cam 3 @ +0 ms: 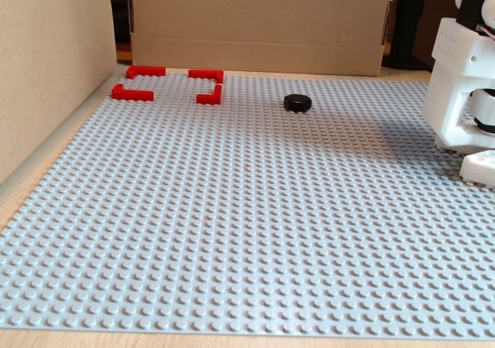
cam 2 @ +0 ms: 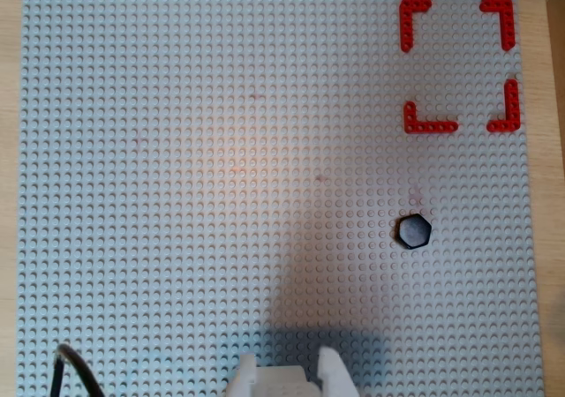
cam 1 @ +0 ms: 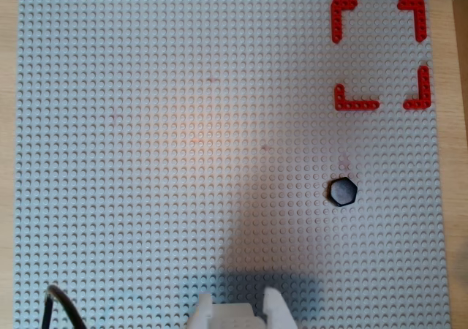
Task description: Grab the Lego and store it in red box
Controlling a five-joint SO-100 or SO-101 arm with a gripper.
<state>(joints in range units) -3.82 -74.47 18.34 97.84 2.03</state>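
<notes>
The Lego [cam 1: 341,191] [cam 2: 412,230] is a small black hexagonal piece lying flat on the grey studded baseplate, right of centre in both overhead views. It also shows at the far middle of the fixed view [cam 3: 297,103]. The red box [cam 1: 355,104] [cam 2: 429,126] is a square outline of red L-shaped corner pieces at the top right of both overhead views, at the far left in the fixed view [cam 3: 133,94]. The Lego sits outside it, a short way off. The white gripper's finger tips show at the bottom edge of the overhead views.
The grey baseplate [cam 1: 183,161] covers most of the table. A black cable [cam 1: 62,307] loops at the bottom left of the overhead views. Cardboard walls stand behind [cam 3: 255,15] and to the left [cam 3: 46,54] of the plate in the fixed view.
</notes>
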